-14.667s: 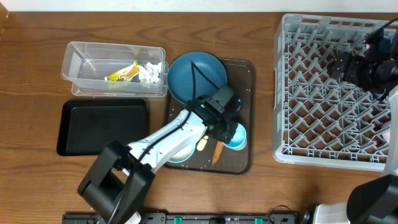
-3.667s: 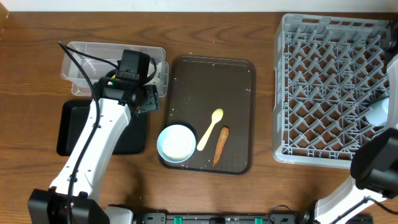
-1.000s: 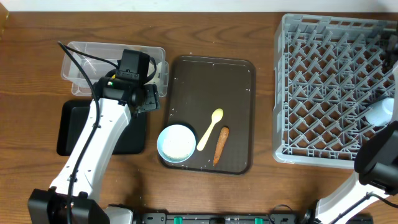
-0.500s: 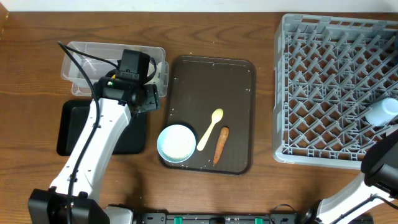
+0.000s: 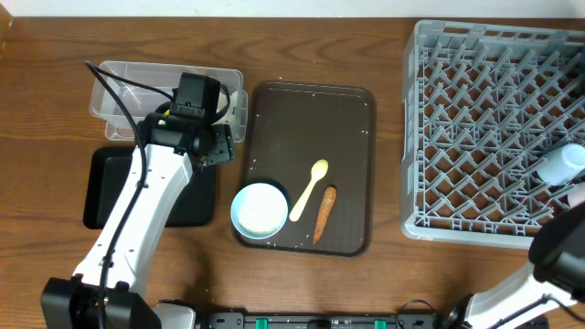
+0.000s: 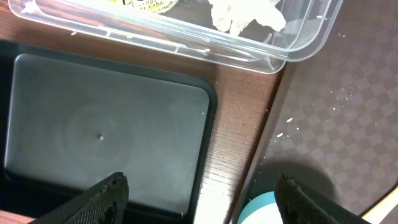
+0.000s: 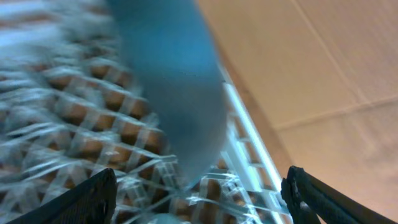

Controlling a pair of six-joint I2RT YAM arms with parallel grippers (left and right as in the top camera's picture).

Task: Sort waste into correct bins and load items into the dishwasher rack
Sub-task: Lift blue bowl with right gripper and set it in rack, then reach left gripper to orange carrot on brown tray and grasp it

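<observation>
My left gripper (image 5: 212, 144) (image 6: 205, 198) hangs open over the wood strip between the black tray bin (image 5: 151, 187) (image 6: 106, 130) and the brown serving tray. The clear tub bin (image 5: 169, 96) (image 6: 186, 43) holds white tissue (image 6: 245, 12) and a yellow-green wrapper (image 6: 146, 5). A light blue bowl (image 5: 259, 210) (image 6: 264, 210), pale yellow spoon (image 5: 309, 190) and orange carrot stick (image 5: 324, 213) lie on the serving tray. My right gripper (image 7: 202, 199) is open over the dishwasher rack (image 5: 484, 128) (image 7: 68, 137), with a blurred dark blue plate (image 7: 168, 81) standing ahead. A pale cup (image 5: 560, 164) sits at the rack's right edge.
The brown serving tray (image 5: 311, 119) (image 6: 336, 112) carries loose rice grains (image 6: 289, 121). My right arm (image 5: 558, 260) rises at the lower right corner beside the rack. Bare wooden tabletop (image 5: 302, 37) runs along the back.
The pale cup is now at the rack's right edge, and the right arm has moved. The left arm has moved up and to the left.
</observation>
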